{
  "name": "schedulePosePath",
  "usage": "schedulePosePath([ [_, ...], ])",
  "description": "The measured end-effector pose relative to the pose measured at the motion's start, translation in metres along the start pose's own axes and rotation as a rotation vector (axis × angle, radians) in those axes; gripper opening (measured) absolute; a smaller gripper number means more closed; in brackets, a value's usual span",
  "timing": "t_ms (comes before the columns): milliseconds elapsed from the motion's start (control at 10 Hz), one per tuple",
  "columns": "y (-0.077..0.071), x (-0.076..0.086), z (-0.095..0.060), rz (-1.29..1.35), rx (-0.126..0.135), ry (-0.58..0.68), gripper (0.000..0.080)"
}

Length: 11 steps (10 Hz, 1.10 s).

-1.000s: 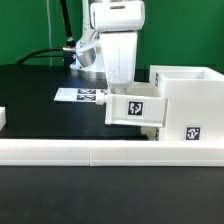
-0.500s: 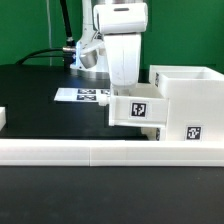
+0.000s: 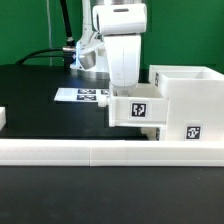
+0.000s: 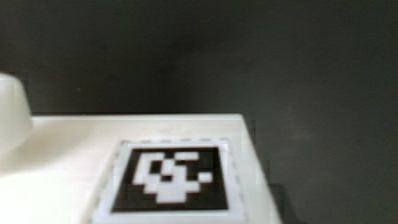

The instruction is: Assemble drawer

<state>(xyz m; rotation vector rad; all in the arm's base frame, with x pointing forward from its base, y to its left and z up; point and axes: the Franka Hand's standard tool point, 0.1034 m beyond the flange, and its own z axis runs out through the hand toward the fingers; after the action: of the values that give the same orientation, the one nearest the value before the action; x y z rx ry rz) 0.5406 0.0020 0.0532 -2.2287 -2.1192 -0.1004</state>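
In the exterior view a small white tray (image 3: pixel 135 108) with a square tag on its near face sticks partway into the upper opening of the large white box shell (image 3: pixel 186 88) on the exterior view's right. It hangs above the table. My gripper (image 3: pixel 122 88) stands straight down over the tray's free end. Its fingers are hidden behind the tray wall, and it seems shut on that wall. The wrist view is filled low down by the tray's tagged white face (image 4: pixel 178 170) over the black table. No fingers show there.
The long low white border wall (image 3: pixel 90 151) runs along the front. The marker board (image 3: pixel 82 96) lies on the black table behind the tray. A white piece (image 3: pixel 3 118) is cut off at the exterior view's left edge. Cables hang behind the arm.
My gripper and the tray have hardly moved, so the tray sits about as deep in the box shell as before.
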Motion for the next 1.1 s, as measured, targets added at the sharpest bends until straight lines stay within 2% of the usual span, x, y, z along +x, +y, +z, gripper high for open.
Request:
schedulePosePath([
  [600, 0.0007, -0.0019, 0.0, 0.002, -0.006, 0.0, 0.0042],
  [1100, 0.0041, -0.0074, -0.001, -0.069, 0.01, -0.009, 0.0042],
])
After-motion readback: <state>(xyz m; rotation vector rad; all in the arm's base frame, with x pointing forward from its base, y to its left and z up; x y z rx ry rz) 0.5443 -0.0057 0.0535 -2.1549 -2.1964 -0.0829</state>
